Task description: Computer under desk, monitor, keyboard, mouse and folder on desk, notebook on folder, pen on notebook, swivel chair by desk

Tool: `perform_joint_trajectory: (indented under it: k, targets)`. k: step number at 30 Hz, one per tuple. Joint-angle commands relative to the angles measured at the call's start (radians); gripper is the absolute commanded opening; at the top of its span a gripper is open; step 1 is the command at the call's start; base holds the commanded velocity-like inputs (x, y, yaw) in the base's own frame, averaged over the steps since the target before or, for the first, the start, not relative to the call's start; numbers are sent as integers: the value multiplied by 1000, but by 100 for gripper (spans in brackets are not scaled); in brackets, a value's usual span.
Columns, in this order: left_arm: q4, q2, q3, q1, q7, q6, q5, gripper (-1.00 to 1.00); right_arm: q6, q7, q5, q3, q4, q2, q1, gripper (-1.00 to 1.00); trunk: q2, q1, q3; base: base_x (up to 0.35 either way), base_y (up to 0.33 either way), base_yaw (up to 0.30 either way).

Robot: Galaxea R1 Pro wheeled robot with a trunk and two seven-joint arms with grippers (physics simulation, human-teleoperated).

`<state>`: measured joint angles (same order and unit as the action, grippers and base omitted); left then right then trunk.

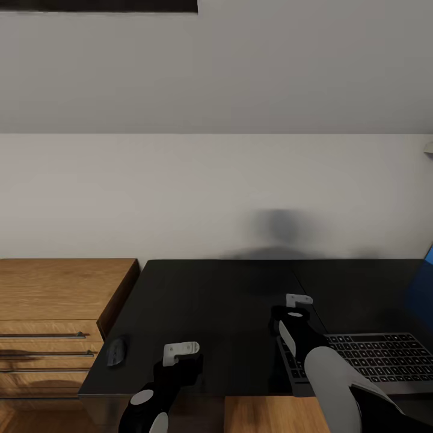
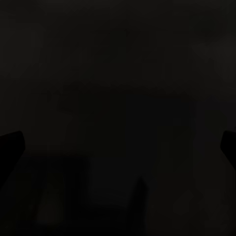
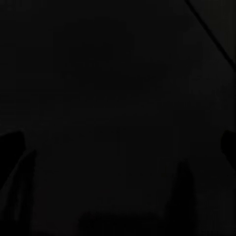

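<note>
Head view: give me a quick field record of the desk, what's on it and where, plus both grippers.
desk: black top, against the wall
keyboard: on desk, right front, partly behind right arm
mouse: on desk, front left corner, far from keyboard
drawer unit: oak, left of desk
left gripper: over desk front edge, state unclear
right gripper: above desk beside keyboard, state unclear

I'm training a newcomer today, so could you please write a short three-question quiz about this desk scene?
1. True or false: the mouse lies on the oak drawer unit.
2. Which arm reaches over the keyboard? A) left B) right
3. Fill in: the mouse sits near the desk's ____ end, as the head view shows it.

Key: 1 false, it lies on the black desk top; 2 B, the right arm crosses the keyboard's left end; 3 left, by the drawer unit.
</note>
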<state>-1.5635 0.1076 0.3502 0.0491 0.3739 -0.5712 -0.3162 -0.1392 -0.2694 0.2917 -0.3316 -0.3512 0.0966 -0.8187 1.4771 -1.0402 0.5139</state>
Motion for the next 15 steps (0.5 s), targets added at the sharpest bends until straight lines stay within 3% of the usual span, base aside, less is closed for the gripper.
perform_joint_trajectory:
  k: [1, 15]
  targets:
    - [-1, 0, 1, 1, 10, -3, -11, 100, -8, -1, 10, -5, -3, 0, 0, 100, 1, 0, 1, 0, 0, 0]
    - [-1, 0, 1, 0, 10, -3, -11, 100, -9, -2, 12, -5, -3, 1, 0, 100, 1, 0, 1, 0, 0, 0]
